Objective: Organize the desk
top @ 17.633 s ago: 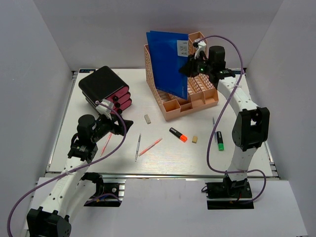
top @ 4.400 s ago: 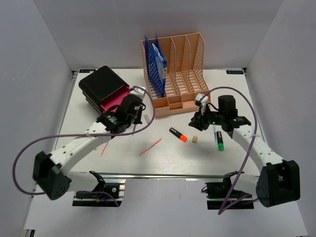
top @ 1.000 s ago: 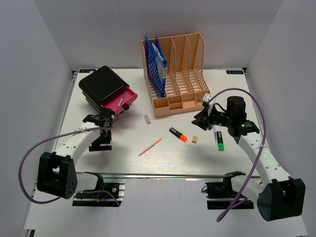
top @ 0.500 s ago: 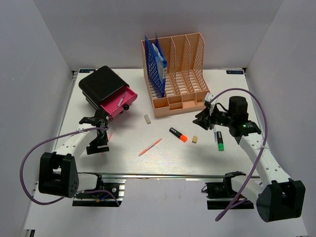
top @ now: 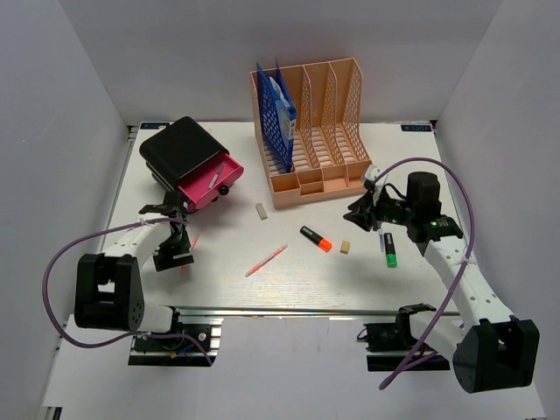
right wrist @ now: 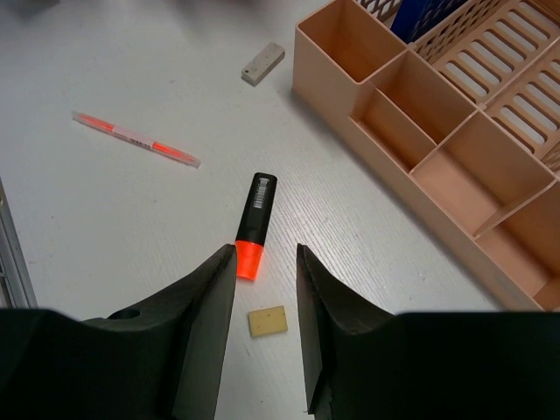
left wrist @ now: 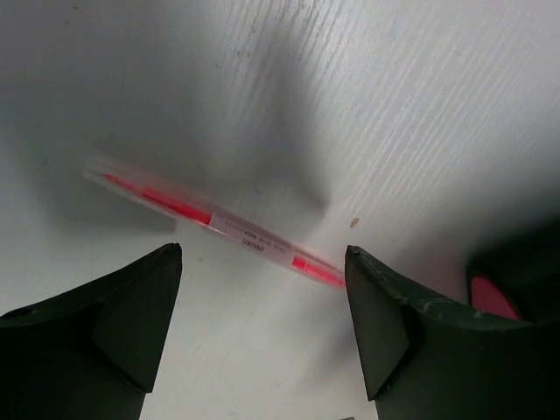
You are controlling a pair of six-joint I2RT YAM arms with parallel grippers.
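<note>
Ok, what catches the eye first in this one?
The peach file rack at the back of the desk, blue folders in its leftmost slot. Left of it, a black drawer box with a pink drawer pulled open. The left claw hangs open over a red pen.

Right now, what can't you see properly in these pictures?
- Left wrist view: the print on the pink pen is too blurred to read.
- Top view: the left gripper hides part of that pen.
- Top view: the black case covers the back of the pink drawer.
</note>
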